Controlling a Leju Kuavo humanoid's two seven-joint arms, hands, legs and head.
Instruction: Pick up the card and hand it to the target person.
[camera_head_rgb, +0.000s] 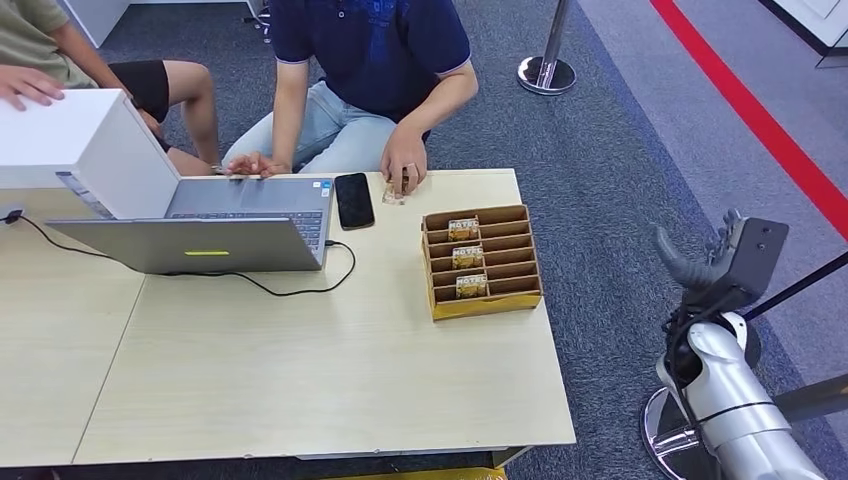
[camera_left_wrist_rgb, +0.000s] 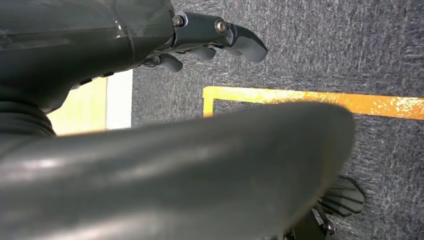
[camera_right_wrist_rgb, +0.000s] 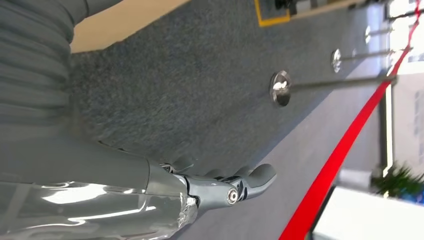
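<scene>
Our right robot hand (camera_head_rgb: 705, 262) is raised off to the right of the worktop (camera_head_rgb: 300, 380), over the grey carpet, its fingers apart and holding nothing. In the right wrist view the same robot hand (camera_right_wrist_rgb: 220, 185) hangs above bare carpet with its fingertips loose. Our left robot hand (camera_left_wrist_rgb: 210, 37) hangs over the carpet near a yellow floor line (camera_left_wrist_rgb: 310, 99), fingers gently curved and apart, nothing in them.

The cards (camera_head_rgb: 464, 257) we are after sit on edge in a brown cardboard holder (camera_head_rgb: 482, 260) with several slots, on the right part of the worktop; we see three of them, small, with yellowish and white faces, each in a different slot. What is printed on them is too small to read.

Just left of the holder lie a black phone (camera_head_rgb: 354, 200) and an open laptop (camera_head_rgb: 215, 225) with a black cable (camera_head_rgb: 290, 290). A white box (camera_head_rgb: 70, 145) stands at the far left. A seated person rests a hand (camera_head_rgb: 403, 165) on the far edge of the worktop, near the holder.
</scene>
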